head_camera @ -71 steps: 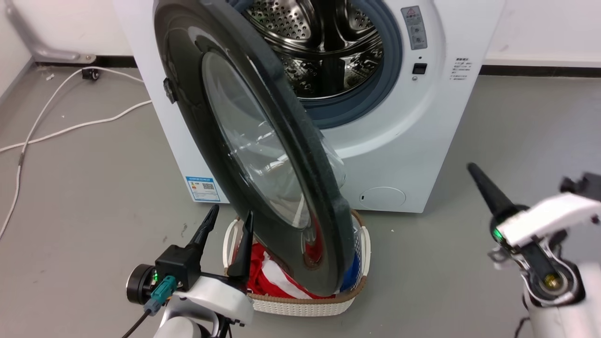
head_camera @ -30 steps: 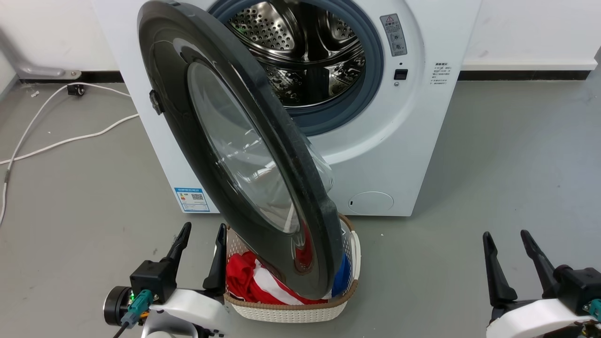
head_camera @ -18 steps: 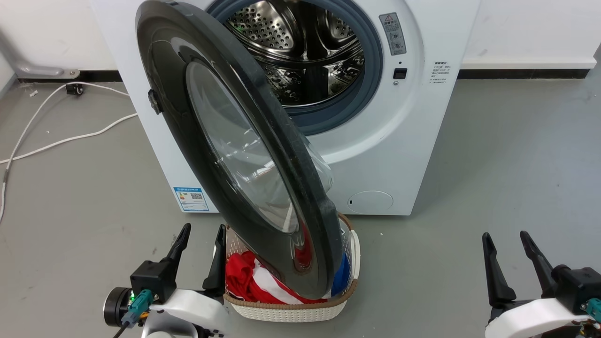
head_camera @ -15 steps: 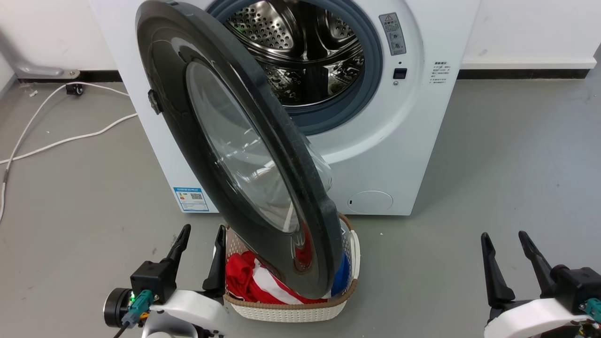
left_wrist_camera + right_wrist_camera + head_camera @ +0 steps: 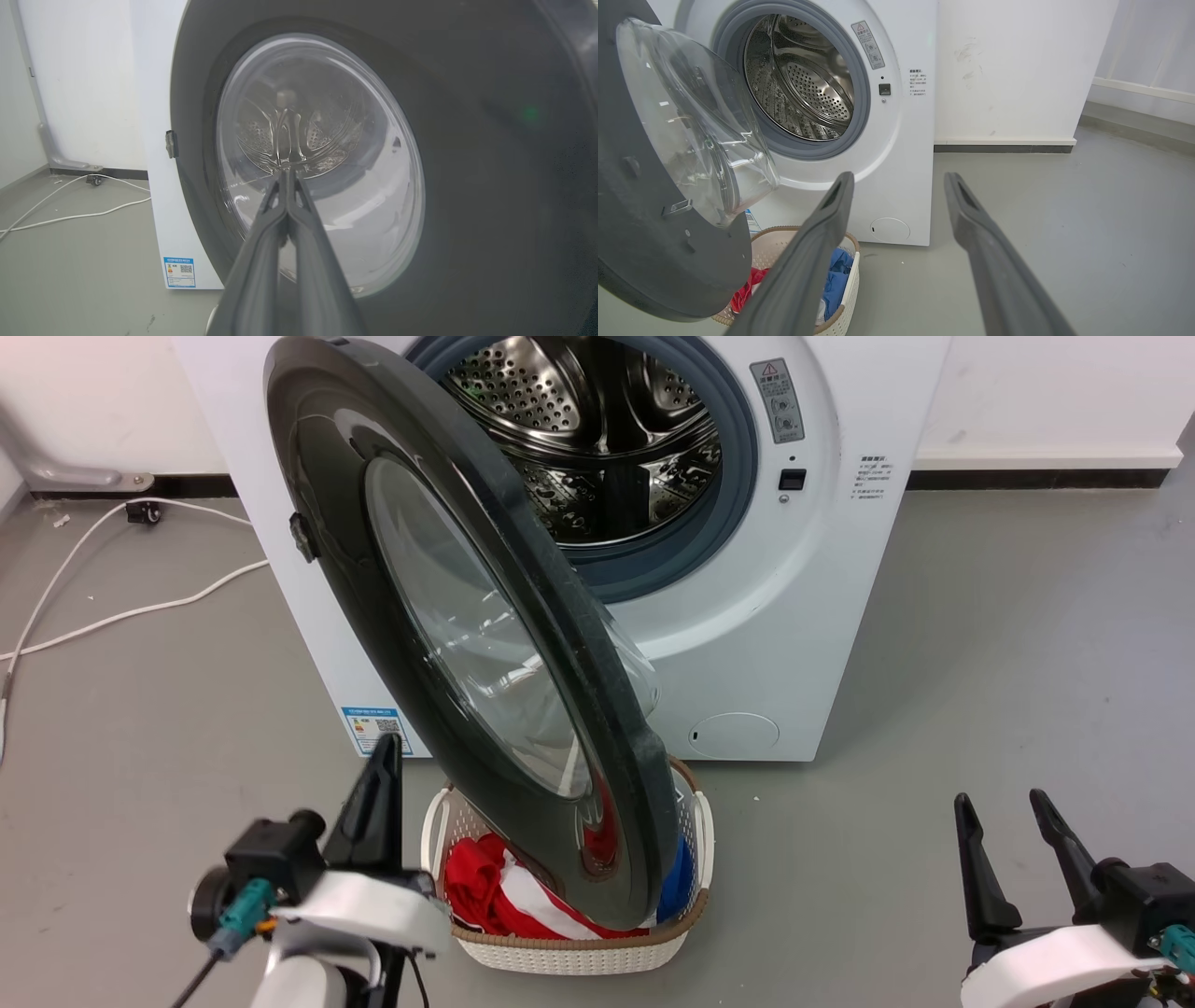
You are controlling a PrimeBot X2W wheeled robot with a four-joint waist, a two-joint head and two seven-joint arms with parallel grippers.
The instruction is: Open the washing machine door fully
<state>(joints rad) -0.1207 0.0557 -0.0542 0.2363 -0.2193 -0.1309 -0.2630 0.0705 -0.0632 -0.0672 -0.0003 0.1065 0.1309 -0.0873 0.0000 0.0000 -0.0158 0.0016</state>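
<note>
The left gripper (image 5: 286, 171) held its fingers pressed together, the washing machine door (image 5: 467, 196) showing its outer glass ahead of the tips; past the right gripper (image 5: 900, 177), fingers spread, stood the washing machine (image 5: 901, 154), the door's inner bowl swung out to their left

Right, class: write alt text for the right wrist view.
White washing machine, its black door swung open at left, steel drum exposed. Two spread dark fingers rise in front; a laundry basket sits under the door.
</note>
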